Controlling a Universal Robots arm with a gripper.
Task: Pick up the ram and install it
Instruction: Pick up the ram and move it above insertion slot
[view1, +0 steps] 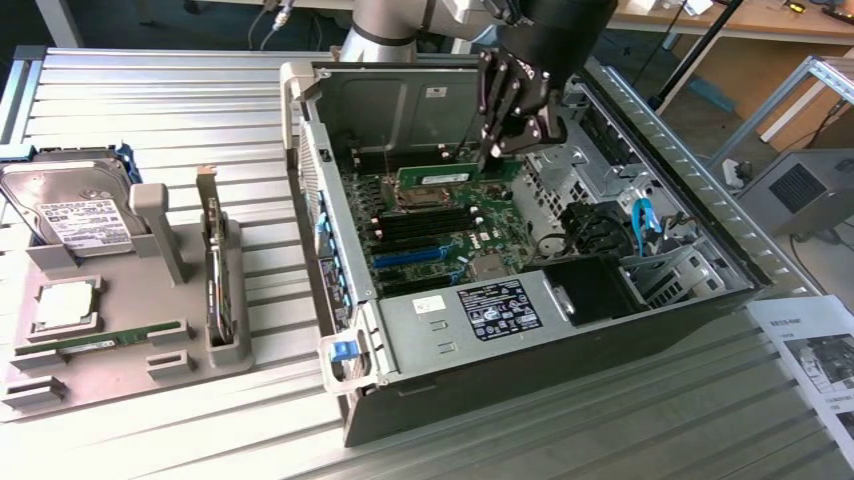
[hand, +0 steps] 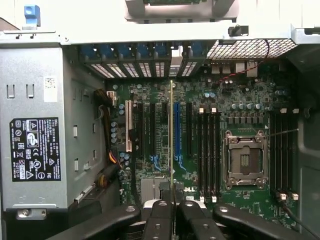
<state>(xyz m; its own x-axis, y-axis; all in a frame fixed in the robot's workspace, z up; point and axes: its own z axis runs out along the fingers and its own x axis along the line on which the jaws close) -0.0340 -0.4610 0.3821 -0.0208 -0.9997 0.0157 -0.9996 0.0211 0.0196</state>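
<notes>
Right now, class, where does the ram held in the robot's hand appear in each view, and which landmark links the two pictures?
Exterior view: the ram, its green face showing, held by the hand above the motherboard inside the open case.
Wrist view: the ram seen edge-on, a thin line running out from the hand across the motherboard.
Shared landmark: the black power supply label.

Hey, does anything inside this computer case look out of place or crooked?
Nothing looks damaged or spilled. The only loose part is the ram, clamped in the gripper above the motherboard, not seated in any slot. The CPU socket is empty.
</notes>
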